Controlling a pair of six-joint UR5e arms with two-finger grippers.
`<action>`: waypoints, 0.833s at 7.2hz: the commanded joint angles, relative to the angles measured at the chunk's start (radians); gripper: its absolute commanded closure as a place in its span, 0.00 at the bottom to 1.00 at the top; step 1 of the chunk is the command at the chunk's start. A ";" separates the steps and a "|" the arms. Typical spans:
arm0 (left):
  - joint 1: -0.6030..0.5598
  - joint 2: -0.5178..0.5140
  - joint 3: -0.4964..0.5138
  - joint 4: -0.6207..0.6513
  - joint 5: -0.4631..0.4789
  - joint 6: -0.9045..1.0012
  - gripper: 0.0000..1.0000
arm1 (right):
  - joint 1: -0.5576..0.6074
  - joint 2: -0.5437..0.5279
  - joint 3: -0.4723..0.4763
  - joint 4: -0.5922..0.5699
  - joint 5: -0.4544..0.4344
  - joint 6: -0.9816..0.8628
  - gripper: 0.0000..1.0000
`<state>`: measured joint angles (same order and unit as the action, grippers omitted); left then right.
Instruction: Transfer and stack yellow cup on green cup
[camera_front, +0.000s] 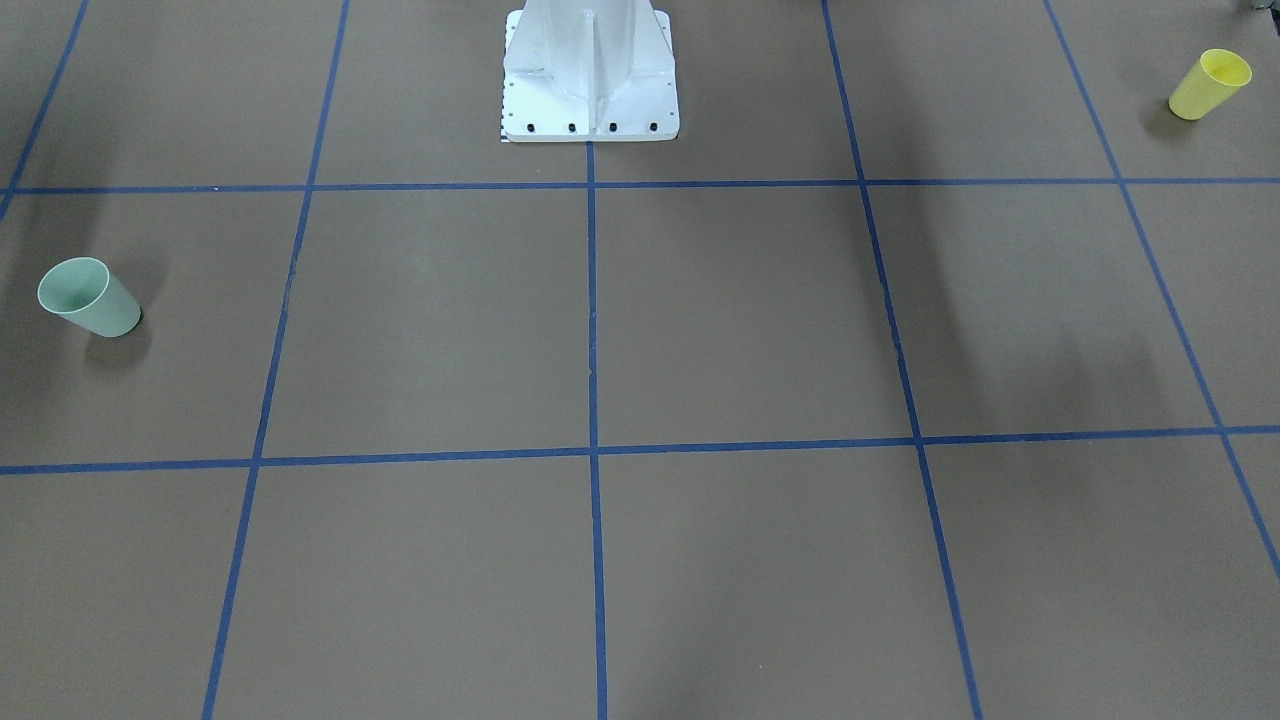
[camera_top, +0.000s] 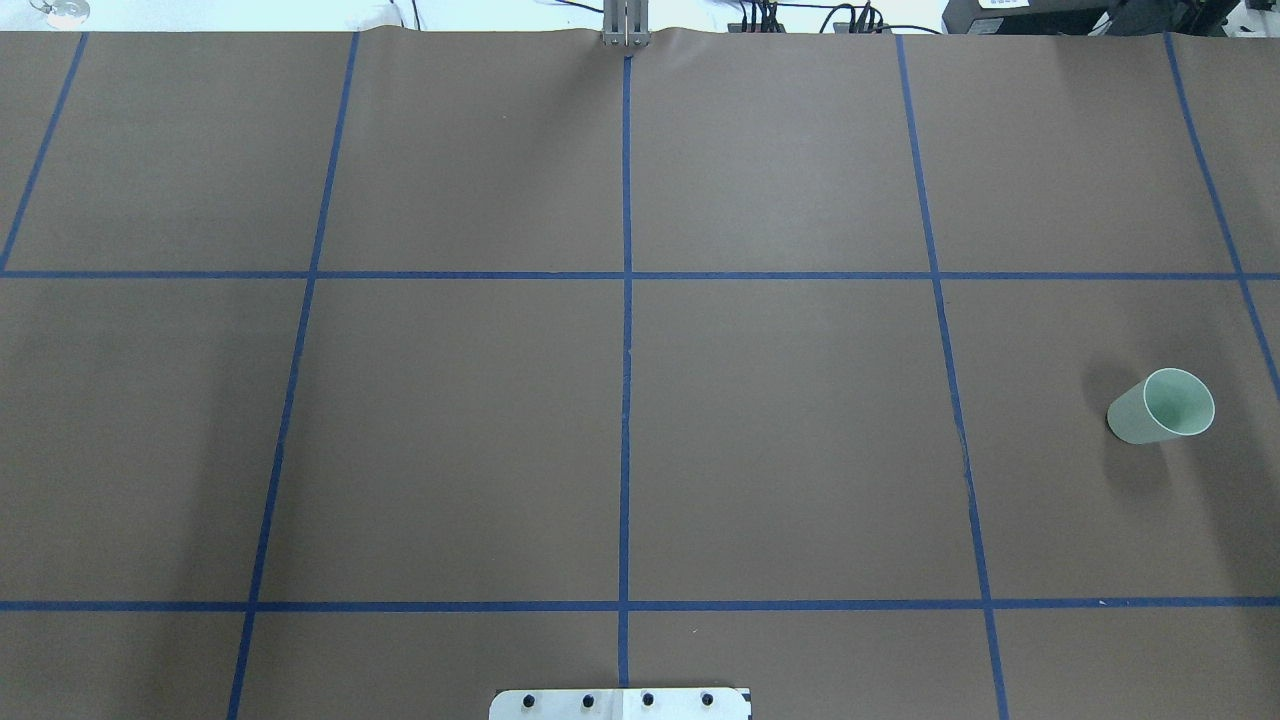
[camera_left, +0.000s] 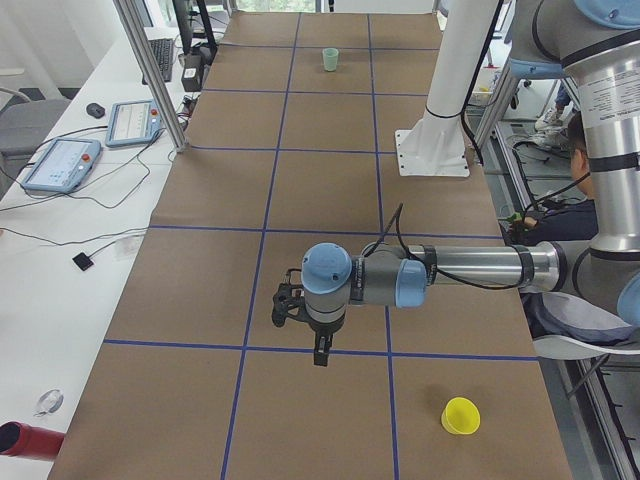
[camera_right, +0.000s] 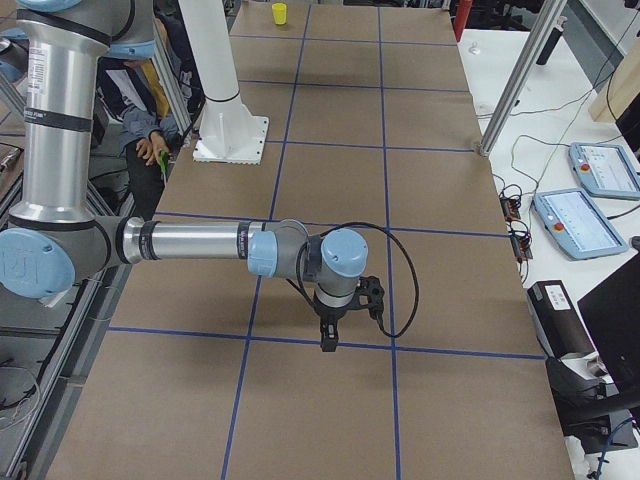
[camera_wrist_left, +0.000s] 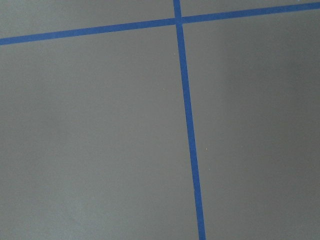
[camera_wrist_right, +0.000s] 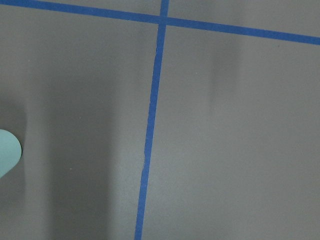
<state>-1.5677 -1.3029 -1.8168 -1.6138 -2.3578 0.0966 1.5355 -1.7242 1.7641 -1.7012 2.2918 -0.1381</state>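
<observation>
Far to the robot's left of the white pedestal (camera_front: 590, 75), the yellow cup (camera_front: 1210, 84) stands upright, apart from both grippers. The left gripper (camera_left: 320, 352) and the right gripper (camera_right: 328, 338) hang forward of the pedestal, and I cannot tell whether their jaws are spread. Far right of the pedestal stands the green cup (camera_front: 88, 297). The left gripper would best pinch the yellow cup's wall at the rim and lift it straight up.

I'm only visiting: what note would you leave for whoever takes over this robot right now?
Left gripper: over bare table, empty; open or shut unclear.
Right gripper: also empty; open or shut unclear.
Yellow cup: upright at the robot's left end of the table.
Green cup: upright at the right end.
Done: nothing.
Left: grasp yellow cup, carry it across, stack it on green cup.
</observation>
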 joint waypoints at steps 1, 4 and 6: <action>0.000 0.001 -0.005 0.000 -0.009 -0.006 0.00 | 0.000 0.000 0.000 0.000 -0.002 0.000 0.00; 0.000 -0.010 -0.021 -0.002 0.003 0.002 0.00 | 0.000 0.000 0.000 0.000 0.000 0.000 0.00; -0.008 -0.070 -0.027 -0.015 0.003 -0.011 0.00 | 0.000 0.000 0.002 0.000 0.000 0.000 0.00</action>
<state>-1.5697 -1.3412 -1.8406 -1.6236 -2.3548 0.0898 1.5356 -1.7242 1.7642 -1.7012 2.2917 -0.1380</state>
